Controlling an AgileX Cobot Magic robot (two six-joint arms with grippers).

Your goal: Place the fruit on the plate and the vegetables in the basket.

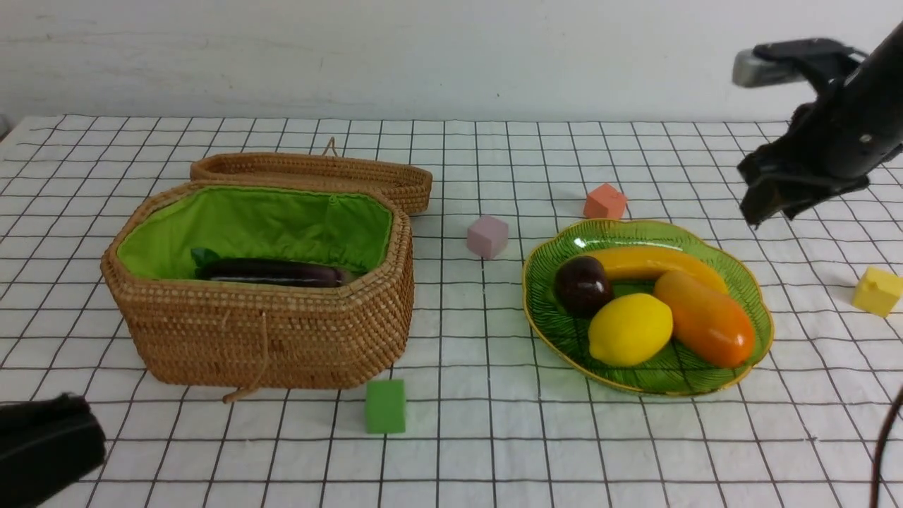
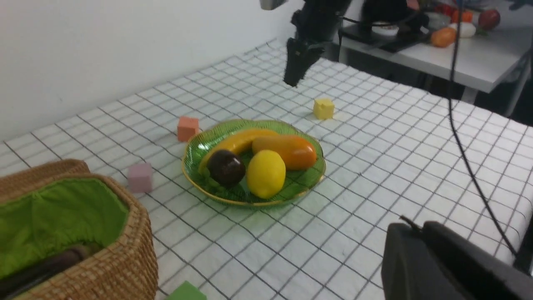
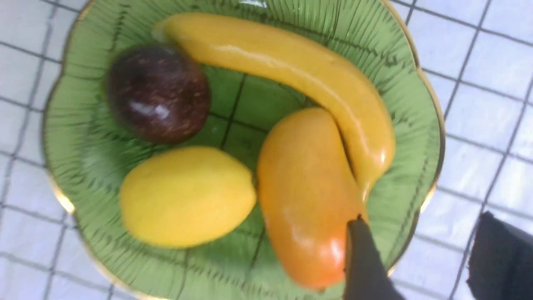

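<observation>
Four fruits are counted on the plate [image 1: 749, 281]; one eggplant [image 1: 271, 272] is seen in the basket [image 1: 268, 335], maybe more hidden. Right claw [image 3: 429, 258] is held apart, empty; left claw [image 2: 420, 250] is closed.

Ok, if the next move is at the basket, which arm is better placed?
Left. The left gripper sits high on the same side as the basket, close to it. The right gripper hangs raised beyond the plate, far from the basket.
</observation>
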